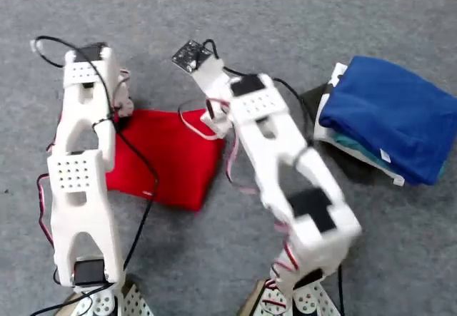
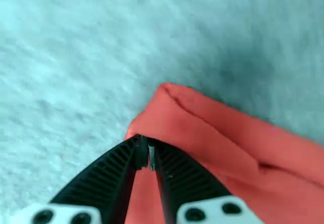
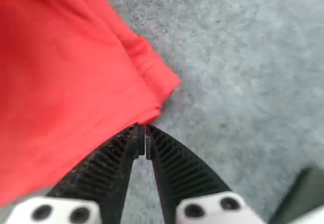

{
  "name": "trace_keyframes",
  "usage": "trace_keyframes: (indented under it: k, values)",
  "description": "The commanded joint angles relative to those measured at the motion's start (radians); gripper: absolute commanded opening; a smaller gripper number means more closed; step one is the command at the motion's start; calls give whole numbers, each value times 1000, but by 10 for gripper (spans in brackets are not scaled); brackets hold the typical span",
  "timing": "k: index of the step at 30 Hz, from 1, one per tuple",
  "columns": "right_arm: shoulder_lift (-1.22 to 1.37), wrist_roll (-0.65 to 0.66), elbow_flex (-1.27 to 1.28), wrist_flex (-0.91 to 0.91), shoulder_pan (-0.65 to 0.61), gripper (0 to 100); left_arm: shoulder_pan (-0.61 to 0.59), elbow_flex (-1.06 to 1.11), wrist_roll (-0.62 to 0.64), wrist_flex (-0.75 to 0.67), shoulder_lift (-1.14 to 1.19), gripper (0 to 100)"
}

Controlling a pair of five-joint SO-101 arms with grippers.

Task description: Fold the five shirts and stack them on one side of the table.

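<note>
A red shirt (image 1: 171, 159), partly folded, lies on the grey table between my two arms. My left gripper (image 1: 121, 110) sits at its far left corner; in the left wrist view that gripper (image 2: 145, 154) is shut on the red shirt (image 2: 217, 133) at its edge. At the far right corner is my right gripper (image 1: 214, 120). The right wrist view has this gripper (image 3: 142, 133) shut on the hem of the red shirt (image 3: 61, 77), beside a raised corner.
At the right side of the table is a stack of folded shirts with a blue shirt (image 1: 389, 116) on top. Bare grey table (image 1: 214, 259) lies in front of the red shirt. Cables hang from both arms.
</note>
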Motion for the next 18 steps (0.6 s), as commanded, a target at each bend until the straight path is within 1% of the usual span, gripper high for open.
trace_keyframes:
  k: [1,5,9,11,15,16,18]
  values:
    - [206,-11,-283,109,-10,20,-69,-141,28,-2,54,19]
    - [341,-9,-499,256,-7,19,-49,-252,28,71,91,19]
    - [329,-9,-664,405,-7,19,-44,-353,26,130,94,19]
    - [303,-9,-727,488,-7,19,-55,-381,23,132,90,19]
    - [242,-9,-783,647,-12,23,-100,-391,18,133,90,26]
    - [225,-9,-782,683,-12,20,-106,-391,2,133,90,47]
    - [183,-15,-734,694,-8,19,-112,-393,-12,133,87,112]
